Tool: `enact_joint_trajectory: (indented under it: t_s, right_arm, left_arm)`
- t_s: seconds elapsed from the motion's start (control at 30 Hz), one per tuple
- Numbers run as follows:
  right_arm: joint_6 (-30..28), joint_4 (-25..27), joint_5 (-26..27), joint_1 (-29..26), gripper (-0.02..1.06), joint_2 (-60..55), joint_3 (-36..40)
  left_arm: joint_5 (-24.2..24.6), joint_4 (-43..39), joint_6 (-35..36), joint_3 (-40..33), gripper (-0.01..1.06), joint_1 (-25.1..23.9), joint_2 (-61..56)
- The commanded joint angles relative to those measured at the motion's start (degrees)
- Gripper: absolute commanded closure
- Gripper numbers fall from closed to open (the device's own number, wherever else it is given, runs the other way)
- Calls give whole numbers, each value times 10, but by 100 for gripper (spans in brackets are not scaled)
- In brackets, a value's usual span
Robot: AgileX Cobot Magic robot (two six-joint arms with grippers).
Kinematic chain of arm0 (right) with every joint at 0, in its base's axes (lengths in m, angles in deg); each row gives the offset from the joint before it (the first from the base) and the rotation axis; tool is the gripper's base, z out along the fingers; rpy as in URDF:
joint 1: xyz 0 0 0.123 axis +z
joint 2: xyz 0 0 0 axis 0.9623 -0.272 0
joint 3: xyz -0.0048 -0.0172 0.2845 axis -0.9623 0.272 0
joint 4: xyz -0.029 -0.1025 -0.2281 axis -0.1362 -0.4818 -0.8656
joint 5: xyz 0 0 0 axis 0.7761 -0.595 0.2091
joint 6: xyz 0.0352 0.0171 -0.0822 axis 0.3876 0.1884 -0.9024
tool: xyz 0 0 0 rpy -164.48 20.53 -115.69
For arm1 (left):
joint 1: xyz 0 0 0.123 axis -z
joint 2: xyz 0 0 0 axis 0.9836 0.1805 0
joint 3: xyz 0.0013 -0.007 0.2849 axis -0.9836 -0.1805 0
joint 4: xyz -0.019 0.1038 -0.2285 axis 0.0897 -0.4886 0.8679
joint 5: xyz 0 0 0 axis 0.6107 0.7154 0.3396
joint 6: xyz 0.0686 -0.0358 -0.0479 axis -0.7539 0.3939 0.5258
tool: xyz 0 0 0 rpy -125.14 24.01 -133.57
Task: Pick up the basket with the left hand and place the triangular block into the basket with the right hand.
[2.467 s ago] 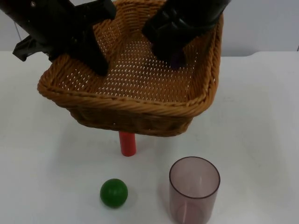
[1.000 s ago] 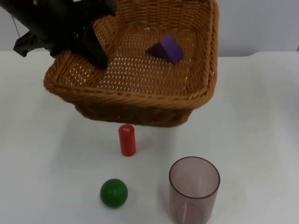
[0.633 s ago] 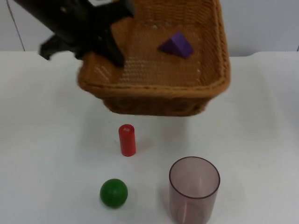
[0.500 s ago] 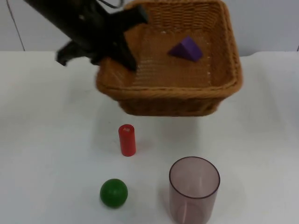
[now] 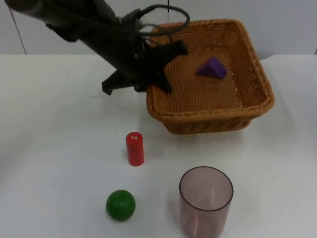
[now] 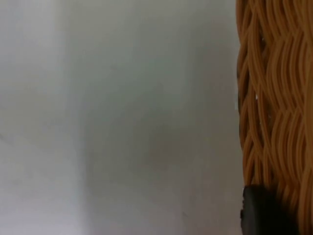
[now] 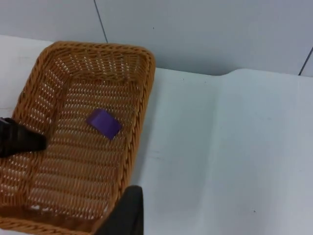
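The purple triangular block (image 5: 211,68) lies on the woven floor of the wicker basket (image 5: 257,106), toward its far side, so the placing step looks done. The basket is at the table's far right and is still held up above the white table (image 5: 49,173). The left gripper (image 5: 159,74) is clamped on the basket's left rim, one finger inside the wall and one outside. What's left, by my guess: lowering the basket onto the table and letting go, if the basket is meant to end up set down.

The right wrist view shows the block (image 7: 103,123) flat in the basket (image 7: 142,98) from above, plus the left finger tip (image 7: 22,139) inside the rim. The right gripper hangs high above the table right of the basket; whether it's open or closed I cannot tell.

The left wrist view gives the basket's outer weave (image 6: 274,98) right beside a fingertip (image 6: 261,210).

The top view adds a red cylinder (image 5: 134,148), green ball (image 5: 120,205) and a translucent cup (image 5: 205,201) on the near side.
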Motion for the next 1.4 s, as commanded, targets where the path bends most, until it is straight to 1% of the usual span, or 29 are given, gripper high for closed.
enact_joint_trajectory:
  t_s: [0.0,0.27,0.4,0.5,0.57,0.8,0.93,0.97,1.0,1.03,1.1,1.17,1.2,1.27,1.3,1.37]
  right_arm:
    - [-8,-5,0,-3,0,5,0]
    - [-8,-32,-1,-3,0,5,0]
    - [-8,-34,-1,-3,0,5,0]
    - [-8,-34,-1,-3,0,5,0]
    - [-8,-34,0,-3,0,5,0]
    - [-8,-34,1,-3,0,4,0]
    - [-8,-34,0,-3,0,4,0]
    - [-8,-34,-2,-3,0,4,0]
    - [-8,-34,-5,-3,0,4,0]
    - [-8,-34,-5,-3,0,4,0]
    - [-8,-34,-6,-3,0,4,0]
    - [-8,-34,-6,-3,0,4,0]
    - [-8,-34,-6,-3,0,4,0]
    - [-8,-34,-6,-3,0,4,0]
    - [-8,-34,-6,-3,0,4,0]
    - [-8,-34,-2,-3,0,4,0]
  left_arm:
    - [-30,19,2,9,105,2,10]
    - [-48,20,-1,17,105,2,53]
    - [-49,19,-3,20,105,2,62]
    - [-49,27,-19,20,105,2,63]
    - [-47,27,-21,20,105,2,63]
    - [-15,18,-21,20,105,2,63]
    - [-11,9,9,20,105,2,62]
    - [-10,2,17,20,105,2,61]
    - [-7,-10,17,20,101,2,59]
    - [-7,-10,17,20,101,2,59]
    - [-5,-35,17,20,92,2,53]
    - [-4,-52,16,20,78,2,46]
    - [-4,-52,16,20,78,2,46]
    - [-4,-70,16,20,62,2,36]
    - [-4,-74,16,20,50,2,30]
    - [-4,-75,16,20,23,2,19]
